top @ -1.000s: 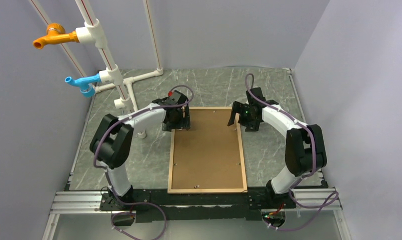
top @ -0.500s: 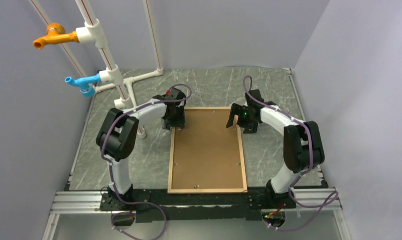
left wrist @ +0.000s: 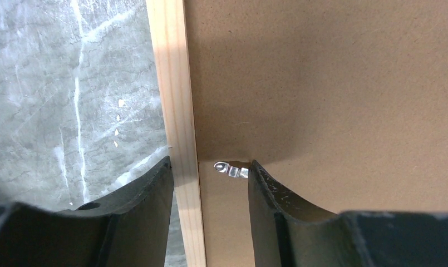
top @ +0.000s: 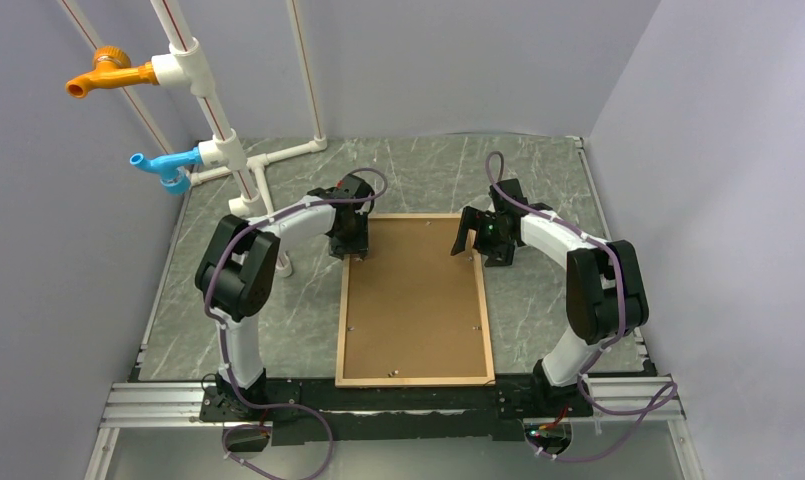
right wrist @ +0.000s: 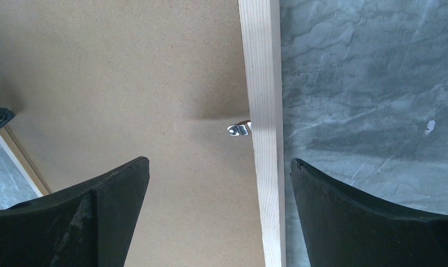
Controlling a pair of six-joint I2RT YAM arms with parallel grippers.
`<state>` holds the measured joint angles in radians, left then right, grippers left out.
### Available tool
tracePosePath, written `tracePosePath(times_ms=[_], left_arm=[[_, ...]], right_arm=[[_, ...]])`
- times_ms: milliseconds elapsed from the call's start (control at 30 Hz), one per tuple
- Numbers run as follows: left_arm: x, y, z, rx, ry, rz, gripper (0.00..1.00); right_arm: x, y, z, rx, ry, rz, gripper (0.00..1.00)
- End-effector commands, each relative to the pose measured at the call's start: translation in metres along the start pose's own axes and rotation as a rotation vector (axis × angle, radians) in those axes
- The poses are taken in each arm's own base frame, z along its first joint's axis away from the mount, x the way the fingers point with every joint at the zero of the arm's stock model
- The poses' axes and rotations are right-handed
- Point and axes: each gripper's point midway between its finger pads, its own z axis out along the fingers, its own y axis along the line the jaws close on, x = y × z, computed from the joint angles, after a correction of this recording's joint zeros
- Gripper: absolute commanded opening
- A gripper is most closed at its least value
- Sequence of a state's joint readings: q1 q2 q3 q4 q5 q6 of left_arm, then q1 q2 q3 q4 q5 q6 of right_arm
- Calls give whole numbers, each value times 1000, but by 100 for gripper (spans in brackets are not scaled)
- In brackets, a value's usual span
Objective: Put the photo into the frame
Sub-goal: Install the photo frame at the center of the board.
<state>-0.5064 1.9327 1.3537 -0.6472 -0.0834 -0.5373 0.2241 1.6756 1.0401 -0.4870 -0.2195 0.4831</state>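
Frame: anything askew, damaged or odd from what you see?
Nothing stands out. The frame lies flat on the table, the backing board seated inside it, no visible damage. The left tab and right tab both reach over the board. The photo is not in view.

Lab: mock PVC pipes (top: 206, 100), alu rail (top: 158, 403)

The frame (left wrist: 177, 83) is pale grained wood, the backing board (left wrist: 333, 83) matt brown.

backing board (top: 415, 300) lies inside the frame (top: 342, 310) (flat on the table (top: 538, 180)).
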Motion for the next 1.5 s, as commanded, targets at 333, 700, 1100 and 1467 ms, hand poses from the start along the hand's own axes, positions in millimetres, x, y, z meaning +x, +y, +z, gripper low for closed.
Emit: tracePosePath(times_ms=[333,700,1100,1467], left_arm=[[11,21,-14,-37,-31,29,71],[10,30,3,-115,0,58,61],[-19,31,11,-125,-52,21,54],[-25,40,12,-140,-54,1,39]], right_arm=[[-6,6,-1,-31,-20,6,99],[-4,6,1,-34,-13,8,100],[-2,6,2,-39,-5,5,99],[1,7,3,-49,3,2,99]])
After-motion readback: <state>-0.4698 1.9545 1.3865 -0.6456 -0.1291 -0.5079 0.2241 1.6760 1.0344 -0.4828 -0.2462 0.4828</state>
